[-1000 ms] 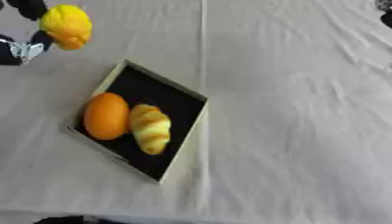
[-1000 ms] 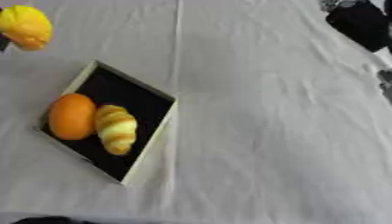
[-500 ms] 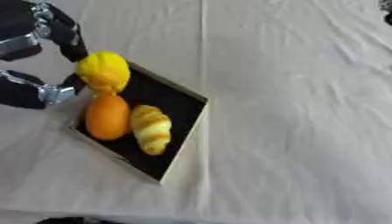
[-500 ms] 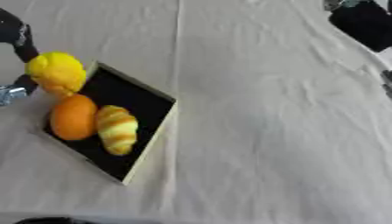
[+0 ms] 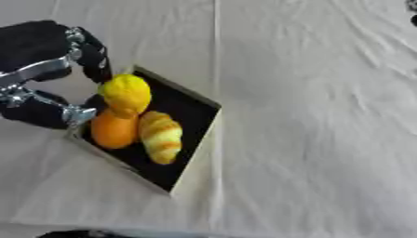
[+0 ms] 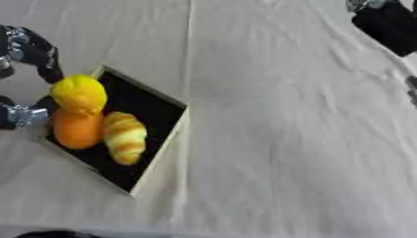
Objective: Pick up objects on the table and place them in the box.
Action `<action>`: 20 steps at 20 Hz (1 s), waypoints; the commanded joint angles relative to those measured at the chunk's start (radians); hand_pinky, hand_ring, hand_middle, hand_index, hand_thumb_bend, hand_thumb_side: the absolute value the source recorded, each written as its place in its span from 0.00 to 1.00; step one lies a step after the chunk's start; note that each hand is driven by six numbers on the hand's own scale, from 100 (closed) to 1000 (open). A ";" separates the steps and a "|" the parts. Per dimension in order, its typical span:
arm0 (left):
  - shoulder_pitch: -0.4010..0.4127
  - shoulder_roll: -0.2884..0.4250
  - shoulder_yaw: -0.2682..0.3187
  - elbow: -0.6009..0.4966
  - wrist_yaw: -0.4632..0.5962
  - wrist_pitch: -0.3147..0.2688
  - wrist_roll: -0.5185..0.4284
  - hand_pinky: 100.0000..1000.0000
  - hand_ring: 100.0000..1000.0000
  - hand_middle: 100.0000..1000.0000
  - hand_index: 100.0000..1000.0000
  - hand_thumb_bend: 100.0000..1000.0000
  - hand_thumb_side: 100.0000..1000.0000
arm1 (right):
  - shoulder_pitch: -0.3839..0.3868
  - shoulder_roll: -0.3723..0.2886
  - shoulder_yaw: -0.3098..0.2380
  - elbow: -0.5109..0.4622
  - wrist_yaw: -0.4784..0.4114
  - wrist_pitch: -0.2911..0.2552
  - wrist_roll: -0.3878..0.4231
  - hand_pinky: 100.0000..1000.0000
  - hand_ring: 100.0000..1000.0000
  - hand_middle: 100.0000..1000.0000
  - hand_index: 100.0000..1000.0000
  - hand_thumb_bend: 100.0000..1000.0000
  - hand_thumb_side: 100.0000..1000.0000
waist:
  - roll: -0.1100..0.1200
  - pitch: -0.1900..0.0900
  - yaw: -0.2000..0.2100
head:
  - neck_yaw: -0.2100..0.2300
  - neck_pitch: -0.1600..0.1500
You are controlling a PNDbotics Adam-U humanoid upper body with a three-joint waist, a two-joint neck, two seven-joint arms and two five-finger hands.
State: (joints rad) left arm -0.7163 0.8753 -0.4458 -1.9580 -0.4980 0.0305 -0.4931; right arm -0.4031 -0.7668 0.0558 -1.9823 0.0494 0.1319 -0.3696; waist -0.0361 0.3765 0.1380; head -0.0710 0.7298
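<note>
Black-lined box holds orange, croissant; left hand fingers grasping lemon.

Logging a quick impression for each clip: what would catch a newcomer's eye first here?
The bright yellow lemon-shaped fruit pinched by the robot's black left hand, over the far left corner of the shallow black-lined box with pale walls. Below it in the box lie a round orange fruit and a yellow croissant-shaped piece, side by side. All this sits left of centre on a white cloth-covered table.
</note>
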 commanded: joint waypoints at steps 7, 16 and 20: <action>-0.030 -0.046 -0.028 0.028 -0.074 0.010 0.014 0.59 0.53 0.46 0.62 0.20 0.00 | 0.005 -0.005 -0.012 -0.018 -0.009 0.001 0.001 0.86 0.72 0.69 0.81 0.00 0.46 | 0.003 -0.020 0.000 | 0.005 -0.006; -0.010 -0.046 -0.019 0.025 -0.112 -0.032 -0.074 0.77 0.77 0.75 0.88 0.43 0.00 | 0.013 0.002 -0.009 -0.018 -0.012 0.005 0.003 0.86 0.72 0.69 0.81 0.00 0.48 | 0.004 -0.019 -0.001 | -0.001 -0.007; 0.008 -0.035 0.011 -0.005 -0.104 -0.027 -0.066 0.76 0.77 0.75 0.88 0.43 0.00 | 0.017 0.003 -0.010 -0.018 -0.011 0.005 0.002 0.86 0.72 0.69 0.81 0.00 0.48 | 0.004 -0.020 -0.001 | -0.003 -0.007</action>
State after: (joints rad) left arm -0.6993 0.8105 -0.4595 -1.9407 -0.6038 0.0017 -0.5608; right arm -0.3787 -0.7440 0.0563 -1.9823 0.0431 0.1367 -0.3663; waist -0.0351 0.3766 0.1377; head -0.0728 0.7284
